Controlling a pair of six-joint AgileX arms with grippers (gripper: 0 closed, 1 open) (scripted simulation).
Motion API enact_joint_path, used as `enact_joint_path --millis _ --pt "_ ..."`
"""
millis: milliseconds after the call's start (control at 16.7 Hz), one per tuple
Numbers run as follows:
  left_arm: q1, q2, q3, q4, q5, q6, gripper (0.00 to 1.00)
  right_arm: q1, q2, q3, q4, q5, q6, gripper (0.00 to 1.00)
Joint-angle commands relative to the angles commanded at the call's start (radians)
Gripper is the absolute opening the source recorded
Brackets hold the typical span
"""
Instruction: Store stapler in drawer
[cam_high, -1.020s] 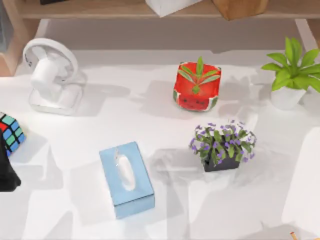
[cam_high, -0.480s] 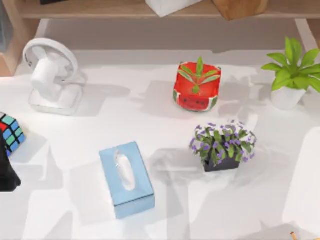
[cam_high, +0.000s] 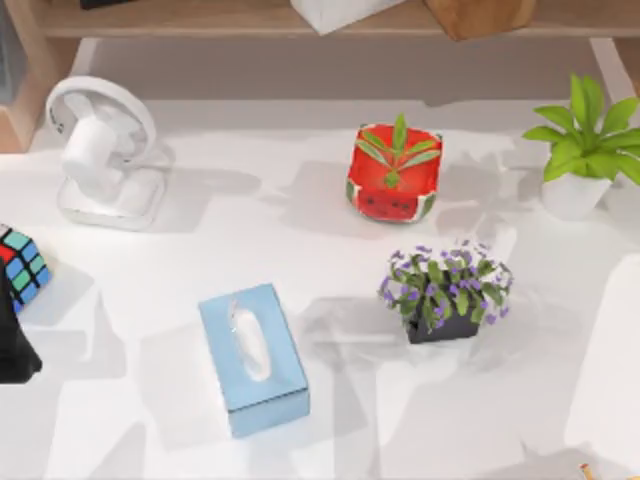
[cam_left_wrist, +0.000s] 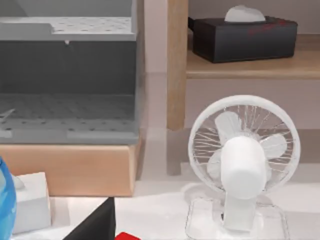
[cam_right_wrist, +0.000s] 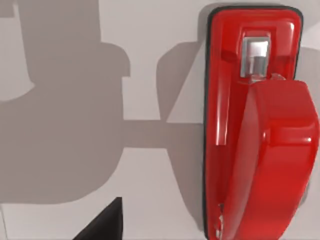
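whether either arm's fingers are wide or narrow cannot be told. the stapler (cam_right_wrist: 257, 130) lies flat on the white bench (cam_right_wrist: 150, 65), close under the right wrist camera. it looks rigid, light and glossy-slick; gripping across its narrow sides seems safest.

Honestly barely anything moved in the top view. Only thing I can spot: the colourful puzzle cube (cam_high: 22, 277) at the left edge shows a touch more now, since the dark shape (cam_high: 14, 345) below it slid slightly down-left.
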Motion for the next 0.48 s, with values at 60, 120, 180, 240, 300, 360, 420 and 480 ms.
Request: enact_joint_path --millis 60,120,180,240,300,360,420,480 --pt "0.000 0.000 0.000 0.000 0.000 0.000 1.00 0.002 0.000 0.000 0.000 0.000 0.000 1.00" --pt "0.000 0.000 0.000 0.000 0.000 0.000 1.00 0.002 0.000 0.000 0.000 0.000 0.000 1.00" --pt "0.000 0.000 0.000 0.000 0.000 0.000 1.00 0.004 -0.008 0.001 0.006 -0.001 -0.005 1.00" --pt "0.000 0.000 0.000 0.000 0.000 0.000 1.00 0.006 -0.024 0.001 0.018 -0.002 -0.016 1.00" --pt "0.000 0.000 0.000 0.000 0.000 0.000 1.00 0.005 -0.053 0.002 0.041 -0.003 -0.034 1.00" --pt "0.000 0.000 0.000 0.000 0.000 0.000 1.00 -0.001 -0.086 0.000 0.076 -0.002 -0.056 1.00" --pt "0.000 0.000 0.000 0.000 0.000 0.000 1.00 -0.012 -0.120 -0.003 0.118 -0.001 -0.081 1.00" --pt "0.000 0.000 0.000 0.000 0.000 0.000 1.00 -0.032 -0.154 -0.009 0.171 0.003 -0.110 1.00"
